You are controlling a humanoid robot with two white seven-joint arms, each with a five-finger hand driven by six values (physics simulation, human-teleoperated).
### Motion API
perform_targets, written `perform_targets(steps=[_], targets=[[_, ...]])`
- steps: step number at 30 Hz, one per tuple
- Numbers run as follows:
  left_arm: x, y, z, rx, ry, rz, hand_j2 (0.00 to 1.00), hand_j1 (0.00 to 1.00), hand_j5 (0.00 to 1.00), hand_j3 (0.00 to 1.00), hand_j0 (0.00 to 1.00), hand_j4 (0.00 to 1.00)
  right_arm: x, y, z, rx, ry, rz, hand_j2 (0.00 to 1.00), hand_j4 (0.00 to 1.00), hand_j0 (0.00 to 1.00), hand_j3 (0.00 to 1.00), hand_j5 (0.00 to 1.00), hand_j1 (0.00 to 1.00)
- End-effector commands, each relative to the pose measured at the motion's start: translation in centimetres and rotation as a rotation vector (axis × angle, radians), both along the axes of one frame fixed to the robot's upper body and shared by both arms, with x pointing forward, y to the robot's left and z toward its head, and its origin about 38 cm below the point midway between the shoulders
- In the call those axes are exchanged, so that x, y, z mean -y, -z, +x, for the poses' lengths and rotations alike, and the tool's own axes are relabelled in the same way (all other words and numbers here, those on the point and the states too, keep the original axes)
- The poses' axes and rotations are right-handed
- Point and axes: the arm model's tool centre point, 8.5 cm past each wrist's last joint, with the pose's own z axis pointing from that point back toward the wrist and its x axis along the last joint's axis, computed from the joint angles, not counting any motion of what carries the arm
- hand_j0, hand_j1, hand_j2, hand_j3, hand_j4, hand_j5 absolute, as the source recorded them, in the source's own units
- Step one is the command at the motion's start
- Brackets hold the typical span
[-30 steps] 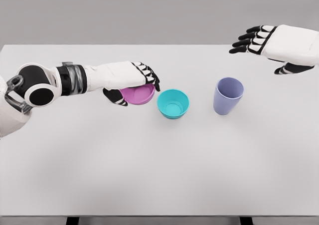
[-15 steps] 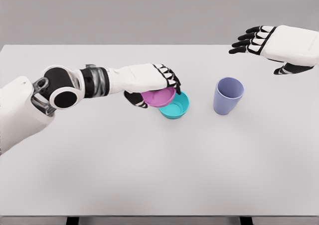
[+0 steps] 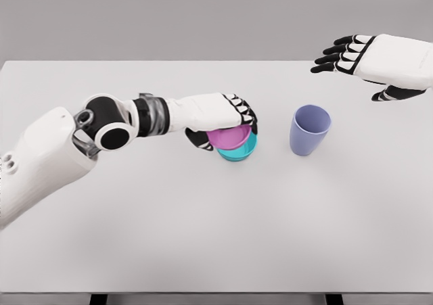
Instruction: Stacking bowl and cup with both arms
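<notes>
The black-tipped fingers (image 3: 245, 110) of the left hand (image 3: 220, 115) curl over the far rim of the shallow pink plastic bowl (image 3: 229, 136), and the thumb presses in from the near left side, so that bowl is firmly gripped. The pink bowl sits right over the round teal plastic bowl (image 3: 239, 150), overlapping its mouth and covering most of it; only the teal bowl's right and lower wall peeks out beneath. The pink one looks slightly tilted, its open face turned towards the camera. Whether it is fully seated inside the teal bowl or held just above it, the view does not settle.

Out from the hand, the white left forearm stretches back across the table to a grey-banded wrist and a black-and-white elbow joint, with the upper arm filling the lower left.

To the right, standing upright and well apart from the two bowls, is the tall lavender plastic cup (image 3: 310, 130), untouched. Above and beyond it the right hand (image 3: 375, 65) hovers over the far right edge, fingers spread loosely and gripping nothing.

Everything rests on the plain white table (image 3: 216, 230).
</notes>
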Motion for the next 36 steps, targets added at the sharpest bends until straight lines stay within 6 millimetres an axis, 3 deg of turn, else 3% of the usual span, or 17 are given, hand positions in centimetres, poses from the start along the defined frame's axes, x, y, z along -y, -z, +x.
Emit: perform_targets(steps=[1, 11, 36], targets=[[0.3, 0.2, 0.1, -0.005, 0.000, -0.003, 0.66, 0.66, 0.66, 0.66, 0.66, 0.66, 0.0, -0.1, 0.0, -0.001, 0.002, 0.005, 1.00, 1.00, 1.00, 1.00, 1.00, 1.00], [1.4, 1.8, 1.1, -0.040, -0.016, 0.021, 0.66, 0.66, 0.66, 0.66, 0.66, 0.66, 0.0, 0.0, 0.0, -0.003, 0.002, 0.005, 1.00, 1.00, 1.00, 1.00, 1.00, 1.00], [1.4, 2.5, 1.7, -0.052, -0.027, 0.030, 0.71, 0.71, 0.71, 0.71, 0.71, 0.71, 0.0, 0.0, 0.0, -0.003, 0.002, 0.005, 1.00, 1.00, 1.00, 1.00, 1.00, 1.00]])
